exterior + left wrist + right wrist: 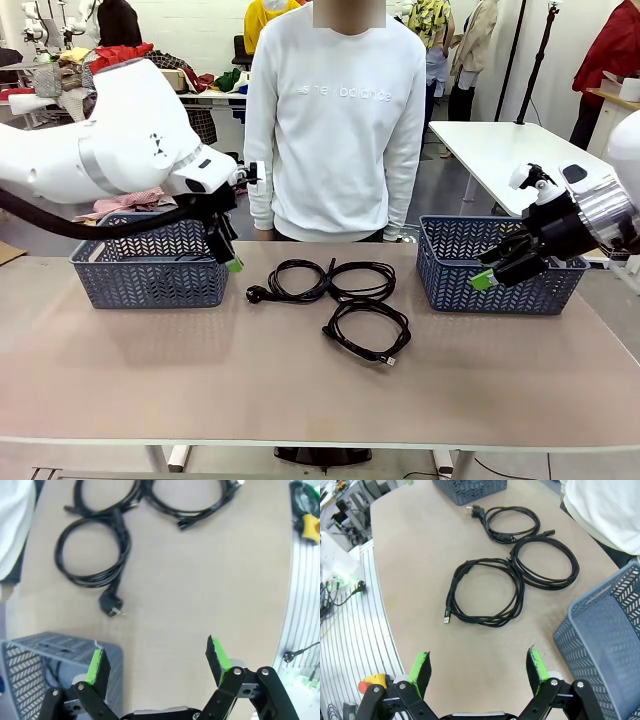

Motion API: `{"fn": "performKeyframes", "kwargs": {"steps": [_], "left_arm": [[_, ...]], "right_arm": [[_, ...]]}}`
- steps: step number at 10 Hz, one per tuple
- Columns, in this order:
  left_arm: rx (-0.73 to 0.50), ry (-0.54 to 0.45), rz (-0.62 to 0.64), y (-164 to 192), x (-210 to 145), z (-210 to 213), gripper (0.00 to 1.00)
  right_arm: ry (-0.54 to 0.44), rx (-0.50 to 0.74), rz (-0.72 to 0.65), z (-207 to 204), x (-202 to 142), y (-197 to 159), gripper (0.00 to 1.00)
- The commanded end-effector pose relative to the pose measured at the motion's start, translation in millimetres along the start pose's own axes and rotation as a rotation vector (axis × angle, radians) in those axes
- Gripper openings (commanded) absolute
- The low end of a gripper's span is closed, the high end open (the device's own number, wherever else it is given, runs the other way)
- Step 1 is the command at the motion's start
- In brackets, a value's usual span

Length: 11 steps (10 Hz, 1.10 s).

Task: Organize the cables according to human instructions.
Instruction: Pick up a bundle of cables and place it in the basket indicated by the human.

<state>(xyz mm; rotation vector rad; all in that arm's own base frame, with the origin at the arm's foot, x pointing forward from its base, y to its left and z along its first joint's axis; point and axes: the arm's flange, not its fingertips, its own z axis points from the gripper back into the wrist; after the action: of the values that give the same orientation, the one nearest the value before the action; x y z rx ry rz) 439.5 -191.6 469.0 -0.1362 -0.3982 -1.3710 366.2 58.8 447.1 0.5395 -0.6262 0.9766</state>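
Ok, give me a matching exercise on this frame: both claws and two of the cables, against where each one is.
1 left claw
2 right claw
3 plug-ended cable
4 flat-connector cable

A coil nearest the robot's table edge
B open, beside the right basket
C open, beside the left basket
D coil nearest the left basket

Pairs: 1-C, 2-B, 3-D, 4-A

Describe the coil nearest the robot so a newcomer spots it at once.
On the tan table, between the left basket and the right basket, lie three black coils. Take the front coil, nearest the robot. It ends in a small flat metal-tipped plug; the left coil ends in a chunky round plug.
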Motion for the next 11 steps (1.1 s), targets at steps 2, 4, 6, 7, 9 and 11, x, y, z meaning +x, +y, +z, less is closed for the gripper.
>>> {"fn": "performKeyframes", "kwargs": {"steps": [2, 4, 6, 7, 9, 11], "left_arm": [[-0.049, -0.04, -0.021, -35, -14, -11, 1.0], [-0.062, -0.046, -0.032, -53, -18, -21, 1.0], [-0.053, -0.047, -0.059, -57, -21, -27, 1.0], [-0.072, -0.004, -0.02, -53, -11, -24, 1.0], [-0.072, -0.004, -0.02, -53, -11, -24, 1.0], [-0.072, -0.004, -0.02, -53, -11, -24, 1.0]], "right_arm": [[-0.029, 0.004, 0.025, -2, 0, -5, 1.0], [-0.029, 0.004, 0.025, -2, 0, -5, 1.0], [-0.029, 0.004, 0.025, -2, 0, -5, 1.0], [-0.029, 0.004, 0.025, -2, 0, -5, 1.0], [-0.029, 0.004, 0.025, -2, 0, -5, 1.0], [-0.029, 0.004, 0.025, -2, 0, -5, 1.0]]}}
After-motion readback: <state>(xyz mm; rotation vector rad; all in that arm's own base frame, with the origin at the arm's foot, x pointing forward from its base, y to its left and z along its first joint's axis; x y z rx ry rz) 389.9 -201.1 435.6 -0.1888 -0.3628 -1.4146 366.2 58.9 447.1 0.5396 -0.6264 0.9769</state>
